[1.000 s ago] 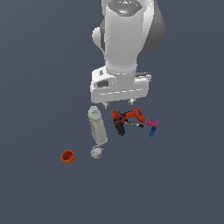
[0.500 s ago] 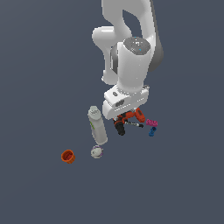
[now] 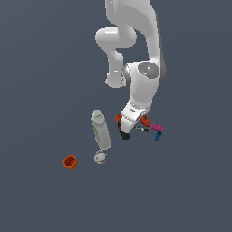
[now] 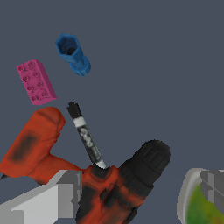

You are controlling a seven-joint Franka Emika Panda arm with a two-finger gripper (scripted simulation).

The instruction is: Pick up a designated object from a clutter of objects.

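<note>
if you count it all up there's one of each: black marker [image 4: 85,135], red-orange drill [image 4: 87,175], pink block [image 4: 36,82], blue block [image 4: 73,54], white bottle [image 3: 101,130], orange cup [image 3: 70,161], whitish ball [image 3: 100,157]. the wrist view shows the marker lying beside the drill, one end touching its body; in the exterior view the arm hides most of that. end effector [image 4: 135,197] hangs low over the drill, fingers spread wide, holding nothing. can't see inside the cup.
</note>
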